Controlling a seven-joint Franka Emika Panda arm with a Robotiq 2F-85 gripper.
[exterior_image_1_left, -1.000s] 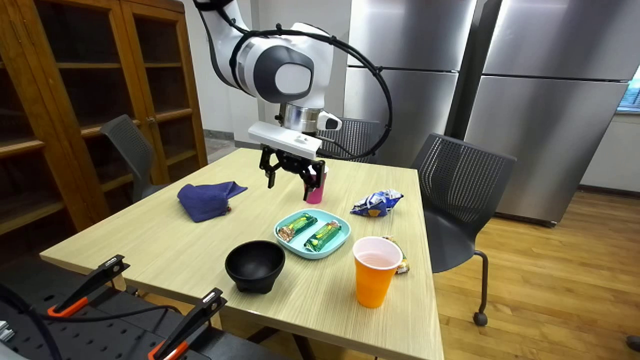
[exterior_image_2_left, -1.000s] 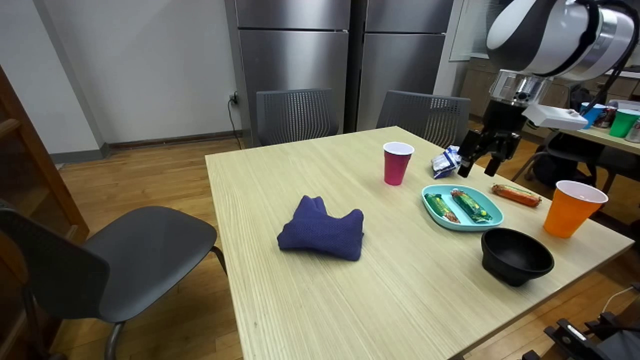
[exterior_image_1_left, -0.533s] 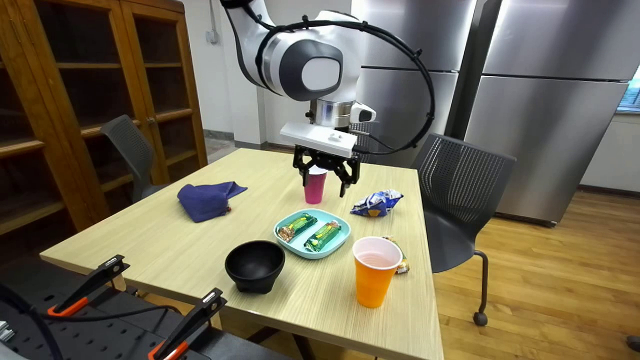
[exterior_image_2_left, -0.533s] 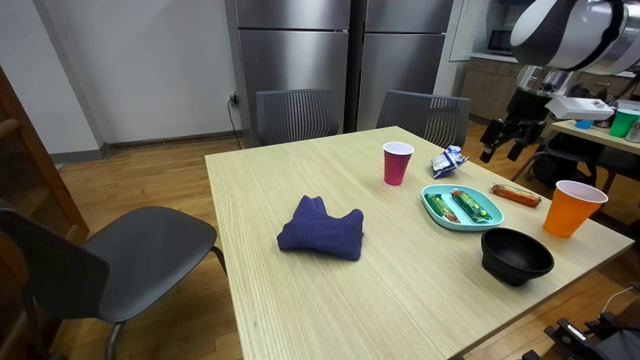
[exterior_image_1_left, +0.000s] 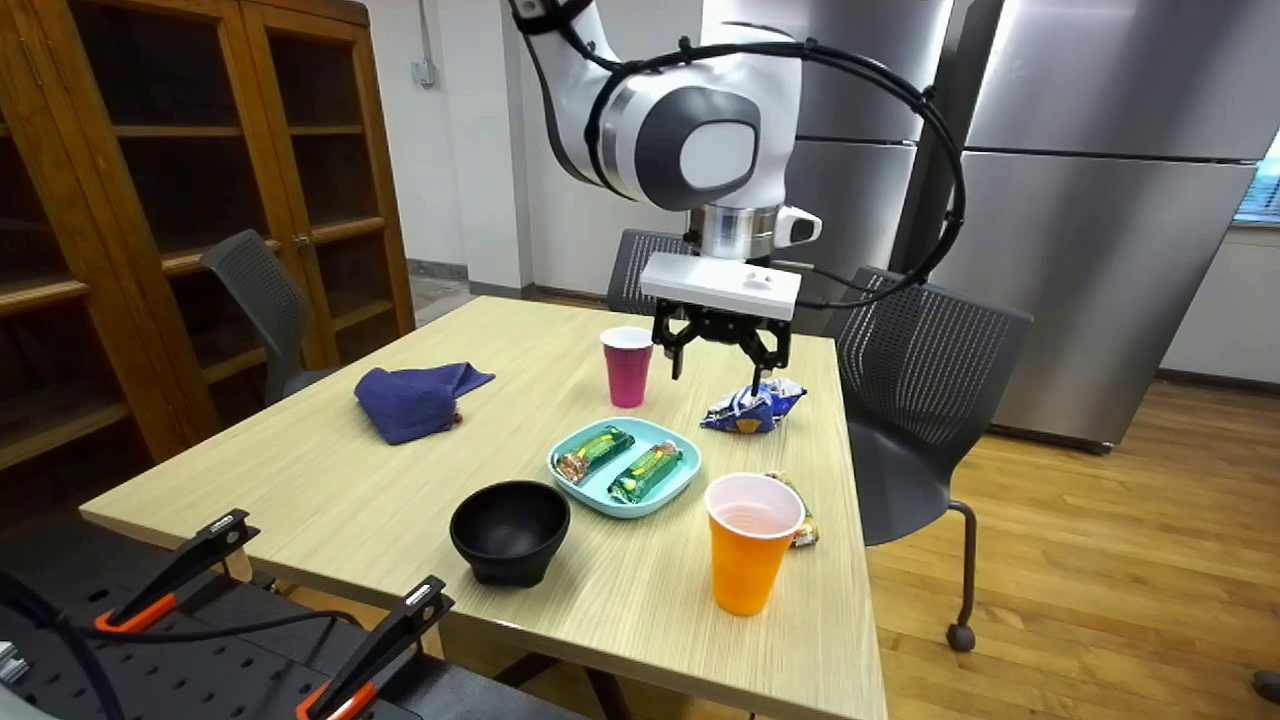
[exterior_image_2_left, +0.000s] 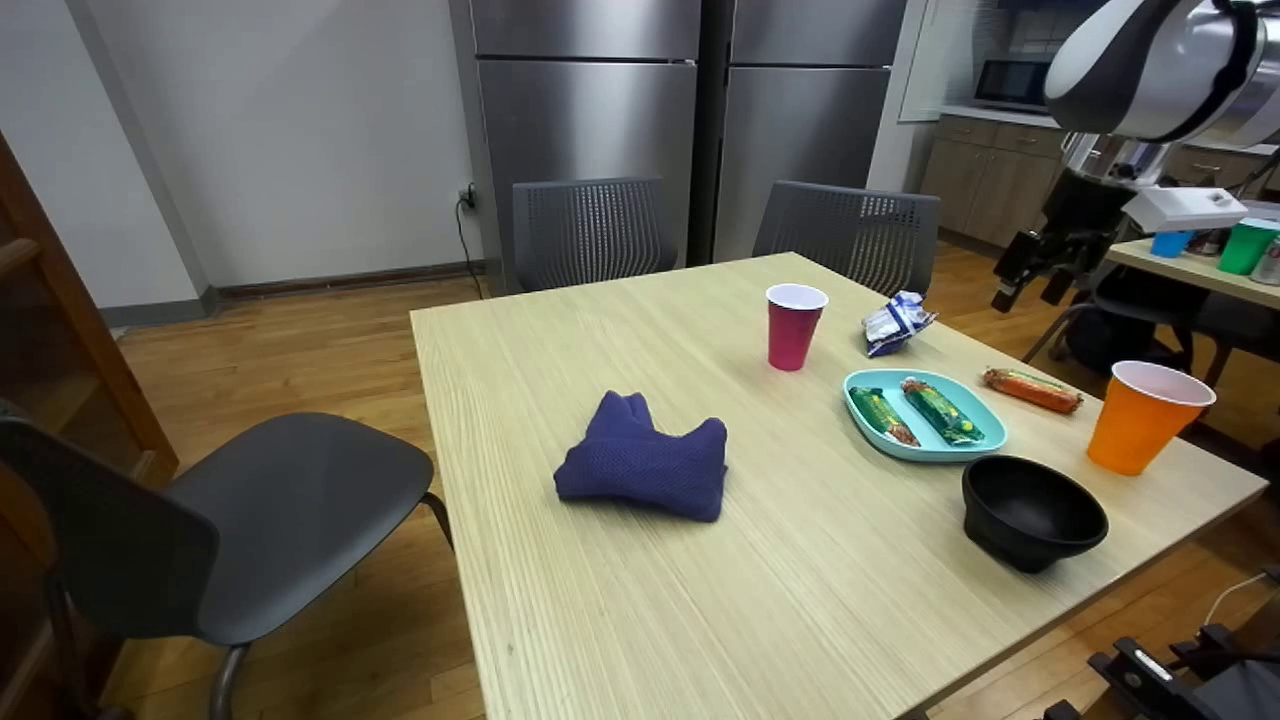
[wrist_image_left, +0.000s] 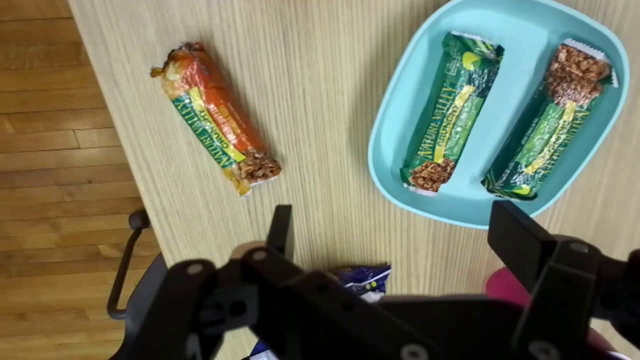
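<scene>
My gripper is open and empty above the table, and it also shows in an exterior view. In the wrist view its fingers are wide apart. A crumpled blue-and-white snack bag lies nearest below; in the wrist view the gripper partly hides it. A turquoise plate holds two green granola bars side by side. An orange granola bar lies on the table; the orange cup partly hides it in an exterior view. A pink cup stands upright beside the gripper.
A black bowl stands near the table edge. A purple cloth lies crumpled on the table. Chairs stand around the table. Clamps grip the robot-side edge. A second table with cups stands behind.
My open gripper has moved from in front of the pink cup toward the blue-and-white bag, rightward in both exterior views. The things on the table have not moved.
</scene>
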